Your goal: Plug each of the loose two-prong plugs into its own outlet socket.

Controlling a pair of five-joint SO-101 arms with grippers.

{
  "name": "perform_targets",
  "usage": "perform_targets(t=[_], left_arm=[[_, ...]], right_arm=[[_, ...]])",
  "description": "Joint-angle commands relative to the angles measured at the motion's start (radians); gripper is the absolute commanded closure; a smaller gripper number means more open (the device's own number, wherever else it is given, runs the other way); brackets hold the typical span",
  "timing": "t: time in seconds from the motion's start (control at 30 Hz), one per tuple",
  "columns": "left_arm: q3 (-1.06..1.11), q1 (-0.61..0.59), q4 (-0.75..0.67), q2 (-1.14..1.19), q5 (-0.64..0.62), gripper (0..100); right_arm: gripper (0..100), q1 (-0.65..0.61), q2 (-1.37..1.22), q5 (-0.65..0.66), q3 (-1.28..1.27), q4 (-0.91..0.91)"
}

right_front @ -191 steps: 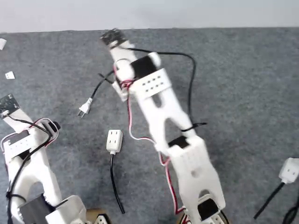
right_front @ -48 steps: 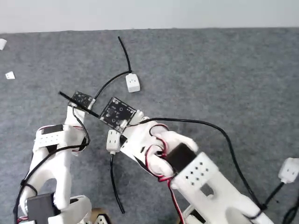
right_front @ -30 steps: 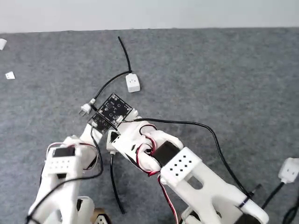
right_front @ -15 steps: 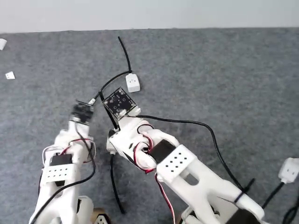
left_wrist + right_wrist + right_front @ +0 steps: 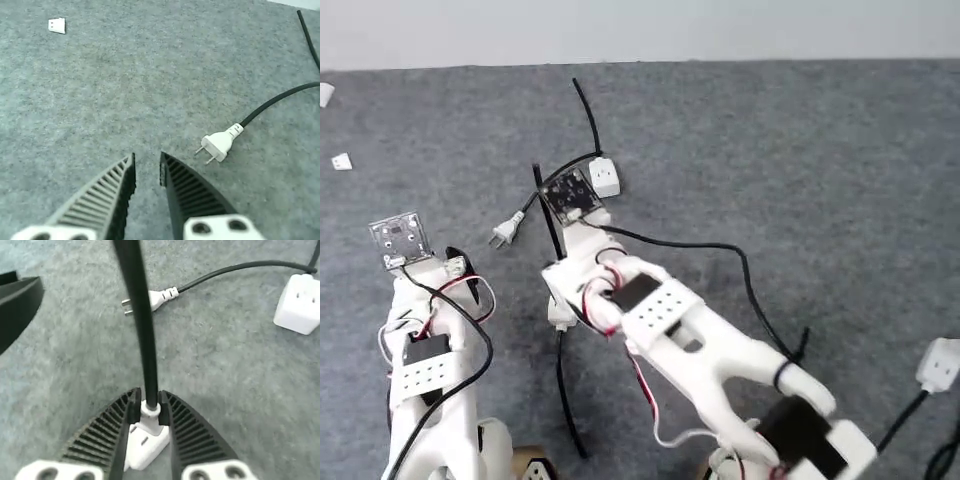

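R end effector (image 5: 147, 396) clamped on corded plug (image 5: 149, 412) atop socket (image 5: 146, 444); L end effector (image 5: 147, 162) narrowly open, near loose plug (image 5: 218, 146).

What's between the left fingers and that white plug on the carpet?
Nothing but bare grey carpet lies between the left gripper and the white plug, as the left wrist view shows.

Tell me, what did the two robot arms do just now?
The left arm's fingers, open and empty, backed off to the left. The right arm's fingers, far out before, drew back and now pinch a plug on top of the near socket. The loose plug stayed put.
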State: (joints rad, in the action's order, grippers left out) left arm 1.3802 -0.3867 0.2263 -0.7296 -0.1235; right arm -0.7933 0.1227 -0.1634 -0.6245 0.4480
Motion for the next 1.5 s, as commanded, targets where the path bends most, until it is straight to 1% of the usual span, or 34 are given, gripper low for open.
perform_targets(t=[0.0,0.5,1.0,1.47], left_arm=[[-0.008,-0.006,-0.028,-0.021,-0.008,92],[-0.008,-0.008,-0.028,-0.021,-0.006,92],[-0.008,-0.008,-0.028,-0.02,-0.006,92],[-0.001,-0.008,-0.028,-0.02,-0.006,92]], right_arm=[[99.0,0.019,-0.053,-0.017,0.126,-0.015],[99.1,0.051,-0.087,-0.014,0.114,-0.012],[99.1,0.053,-0.085,-0.014,0.095,0.077],[99.1,0.101,-0.09,-0.014,0.094,0.074]])
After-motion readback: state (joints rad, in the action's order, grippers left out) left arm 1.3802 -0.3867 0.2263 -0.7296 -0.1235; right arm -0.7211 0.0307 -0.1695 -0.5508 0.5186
